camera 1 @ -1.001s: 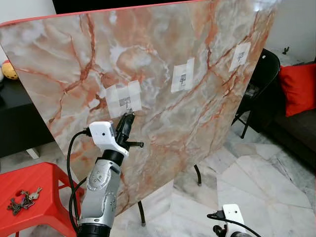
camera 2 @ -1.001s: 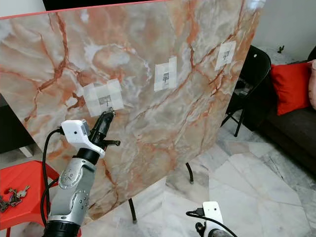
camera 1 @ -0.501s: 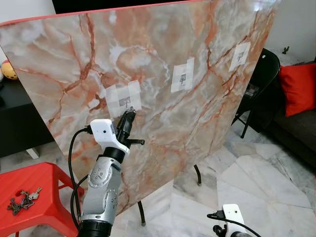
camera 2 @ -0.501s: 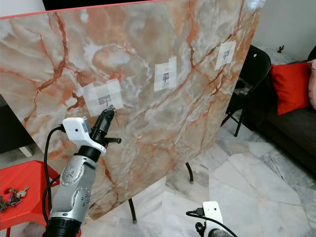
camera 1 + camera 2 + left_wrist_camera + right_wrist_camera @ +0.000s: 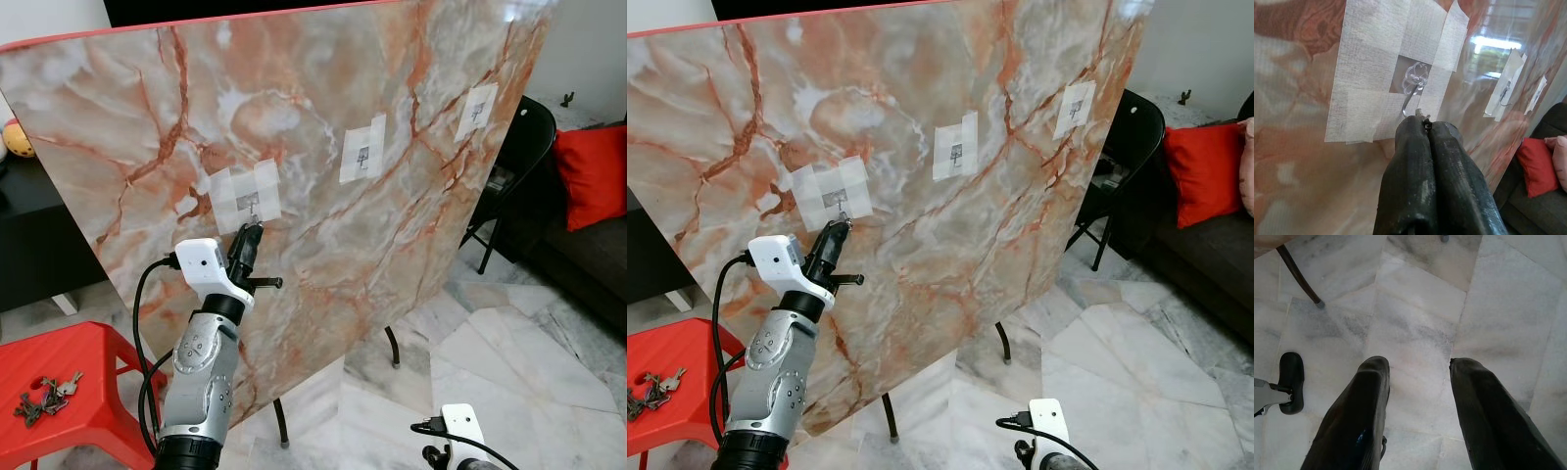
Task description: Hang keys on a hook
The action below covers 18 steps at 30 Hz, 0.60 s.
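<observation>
Near field. Right tool (image 5: 1418, 364) hangs idle over the pale marble floor tiles (image 5: 1420, 308), black fingers spread wide, nothing between them.

Low on the robot's left: red plastic stool (image 5: 93, 352) with a bunch of metal keys (image 5: 44, 395) lying on its seat, well apart from the working arm.

Left tool (image 5: 1426, 122) is raised to the orange-veined marble-pattern tabletop (image 5: 392, 245), which stands tipped up on edge. Its fingers are pressed together. A small glint of metal (image 5: 1422, 113) sits at the very tips; too small to say whether it is a key ring or part of the hook. The tips are just below the clear plastic hook with a wire prong (image 5: 1411, 93), touching or nearly so, inside the white tape patch (image 5: 1366, 73).

Risks, as judged:
- The only key bunch I can identify is on the stool. If the pinch is empty, the hang achieves nothing.
- The hook is held on by tape alone. An upward or sideways push from the tips could peel it or bend the prong.
- If a ring is held, the pinch is at the extreme tips: slip likely, ring drops to the floor.
- Pressing on the propped slab may shift it.

Farther along: two more taped hooks (image 5: 362, 155) (image 5: 477, 111), a black chair (image 5: 519, 137), a red cushion (image 5: 593, 171).
</observation>
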Tool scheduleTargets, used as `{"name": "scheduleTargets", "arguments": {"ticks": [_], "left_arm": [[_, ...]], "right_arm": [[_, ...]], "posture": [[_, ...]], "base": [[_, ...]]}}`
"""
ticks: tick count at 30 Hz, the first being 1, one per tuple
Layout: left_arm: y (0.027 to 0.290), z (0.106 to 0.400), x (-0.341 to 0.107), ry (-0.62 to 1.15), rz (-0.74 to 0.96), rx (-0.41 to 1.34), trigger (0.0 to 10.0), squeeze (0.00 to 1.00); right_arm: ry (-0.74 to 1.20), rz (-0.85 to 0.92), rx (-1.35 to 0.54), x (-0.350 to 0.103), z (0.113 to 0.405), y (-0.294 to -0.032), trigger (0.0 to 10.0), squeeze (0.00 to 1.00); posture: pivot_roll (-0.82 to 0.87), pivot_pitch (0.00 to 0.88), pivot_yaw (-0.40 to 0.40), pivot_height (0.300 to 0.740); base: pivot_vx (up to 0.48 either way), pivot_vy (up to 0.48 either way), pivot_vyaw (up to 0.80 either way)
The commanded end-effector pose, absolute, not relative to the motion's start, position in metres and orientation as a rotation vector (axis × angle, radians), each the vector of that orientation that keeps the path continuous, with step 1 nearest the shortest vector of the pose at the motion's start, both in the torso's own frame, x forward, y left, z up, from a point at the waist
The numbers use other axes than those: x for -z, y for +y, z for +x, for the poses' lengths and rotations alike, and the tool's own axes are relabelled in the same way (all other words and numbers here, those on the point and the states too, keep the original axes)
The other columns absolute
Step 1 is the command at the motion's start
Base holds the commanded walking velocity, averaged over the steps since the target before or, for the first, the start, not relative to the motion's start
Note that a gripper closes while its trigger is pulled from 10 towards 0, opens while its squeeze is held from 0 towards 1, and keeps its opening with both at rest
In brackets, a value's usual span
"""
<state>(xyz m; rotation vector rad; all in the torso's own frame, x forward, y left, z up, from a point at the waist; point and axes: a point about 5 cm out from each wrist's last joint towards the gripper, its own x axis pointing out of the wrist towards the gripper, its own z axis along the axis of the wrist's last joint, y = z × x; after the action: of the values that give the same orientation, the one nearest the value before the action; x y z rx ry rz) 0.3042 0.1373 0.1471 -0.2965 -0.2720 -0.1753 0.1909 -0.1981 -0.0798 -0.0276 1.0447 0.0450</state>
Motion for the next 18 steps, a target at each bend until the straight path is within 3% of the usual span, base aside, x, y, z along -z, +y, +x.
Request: {"name": "scheduleTargets", "arguments": {"ticks": [1, 16, 17, 18], "left_arm": [[0.1372, 0.3066, -0.1483, -0.273, -0.3, 0.169, 10.0, 0.0], [0.1414, 0.3097, -0.1471, -0.257, -0.328, 0.136, 10.0, 0.0], [0.142, 0.3097, -0.147, -0.257, -0.324, 0.133, 10.0, 0.85], [0.1421, 0.3097, -0.1467, -0.256, -0.324, 0.132, 10.0, 1.0]], "right_arm": [[1.043, -0.041, -0.043, 0.0786, 0.1928, -0.2002, 10.0, 0.0], [1.044, -0.044, -0.044, 0.0787, 0.1925, -0.2003, 10.0, 0.0], [1.044, -0.044, -0.044, 0.0787, 0.1925, -0.2003, 10.0, 0.0], [1.044, -0.044, -0.044, 0.0787, 0.1925, -0.2003, 10.0, 0.0]], "posture": [[0.09, 0.0, -0.076, 0.74], [0.08, 0.0, -0.076, 0.74], [0.08, 0.0, -0.076, 0.74], [0.08, 0.0, -0.076, 0.74]], "base": [[0.0, 0.0, 0.0], [0.0, 0.0, 0.0], [0.0, 0.0, 0.0], [0.0, 0.0, 0.0]]}}
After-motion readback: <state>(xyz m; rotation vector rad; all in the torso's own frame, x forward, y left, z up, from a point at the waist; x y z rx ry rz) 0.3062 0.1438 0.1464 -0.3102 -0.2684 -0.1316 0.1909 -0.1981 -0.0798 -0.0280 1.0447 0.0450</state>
